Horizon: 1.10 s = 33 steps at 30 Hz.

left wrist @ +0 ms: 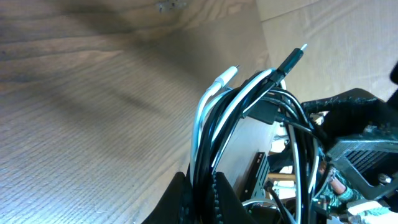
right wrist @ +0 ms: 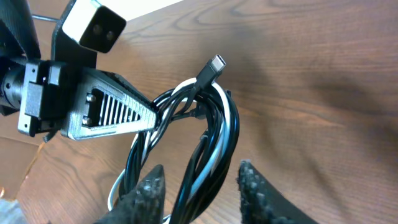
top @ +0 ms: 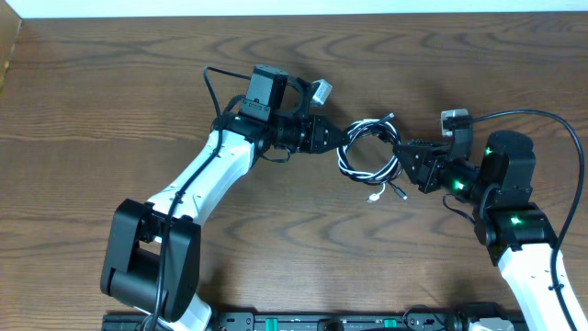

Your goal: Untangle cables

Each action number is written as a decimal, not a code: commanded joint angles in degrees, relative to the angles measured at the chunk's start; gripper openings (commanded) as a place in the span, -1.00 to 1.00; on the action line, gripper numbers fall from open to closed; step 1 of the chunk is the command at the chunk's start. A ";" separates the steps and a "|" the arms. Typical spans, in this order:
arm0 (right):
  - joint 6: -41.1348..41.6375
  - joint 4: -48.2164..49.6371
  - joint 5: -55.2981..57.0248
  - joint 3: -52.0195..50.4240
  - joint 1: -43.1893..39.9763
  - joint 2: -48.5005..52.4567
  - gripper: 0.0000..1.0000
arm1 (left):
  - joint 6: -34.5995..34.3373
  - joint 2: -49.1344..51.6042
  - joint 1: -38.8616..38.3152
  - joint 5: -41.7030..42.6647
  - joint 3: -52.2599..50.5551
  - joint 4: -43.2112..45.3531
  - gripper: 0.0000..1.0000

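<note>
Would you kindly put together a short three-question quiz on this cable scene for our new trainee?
1. True or false: the black and white cables lie fully separated from each other.
2. Which gripper is shut on the cables? A) left gripper B) right gripper C) neither
3. Fill in: in the right wrist view, the cables pass ___ the right gripper's open fingers.
Key: 1 false, they are coiled together in one bundle; 2 A; 3 between.
</note>
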 commanded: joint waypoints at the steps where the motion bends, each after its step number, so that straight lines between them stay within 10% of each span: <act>1: 2.19 -0.20 -0.39 1.14 -0.17 0.26 -0.43 | 1.11 0.00 -0.11 2.78 0.17 0.07 -0.85; 24: 6.43 0.22 -0.48 1.11 3.67 8.98 -0.98 | 0.87 0.00 -0.11 2.58 0.17 0.11 -0.85; 29: 6.43 -0.04 -0.52 1.11 3.69 9.92 -0.96 | 0.85 0.02 -0.11 1.70 0.17 0.28 -0.85; 33: 6.38 -0.11 -0.52 1.11 3.80 9.92 -0.59 | 0.87 0.02 -0.11 1.68 0.17 0.33 -0.85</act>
